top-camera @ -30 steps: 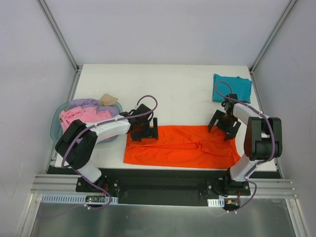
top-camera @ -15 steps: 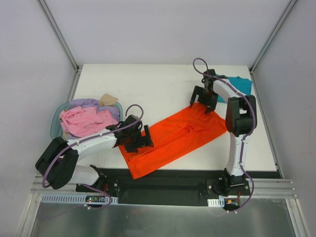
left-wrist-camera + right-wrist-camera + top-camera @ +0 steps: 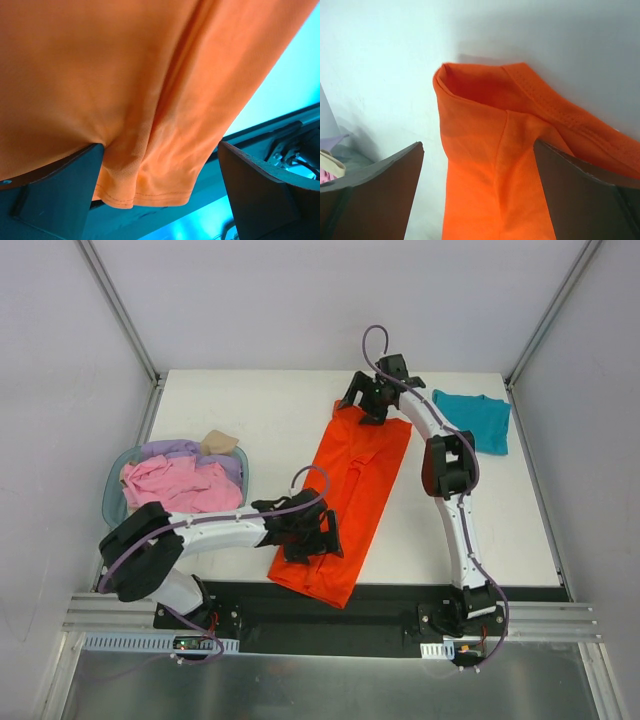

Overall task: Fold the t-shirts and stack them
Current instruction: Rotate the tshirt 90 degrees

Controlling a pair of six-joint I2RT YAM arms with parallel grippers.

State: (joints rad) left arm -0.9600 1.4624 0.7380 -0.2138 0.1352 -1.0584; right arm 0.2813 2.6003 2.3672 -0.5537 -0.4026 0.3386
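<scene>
We grip nothing — left gripper (image 3: 316, 538) and right gripper (image 3: 366, 400) gape wide at either end of the folded orange-red cloth t-shirt (image 3: 355, 480); its near end overhangs the white table (image 3: 250, 410) — dragging might spill it.

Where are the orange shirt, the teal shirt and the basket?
orange shirt (image 3: 355, 490), top view, middle of the cloth.
teal shirt (image 3: 478, 420), top view, its centre.
basket (image 3: 107, 498), top view, left rim.

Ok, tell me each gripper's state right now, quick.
Left gripper: open, jaws wide over the near end of the orange-red t-shirt, not pinching it.
Right gripper: open, jaws wide over the shirt's far end, holding nothing.
</scene>
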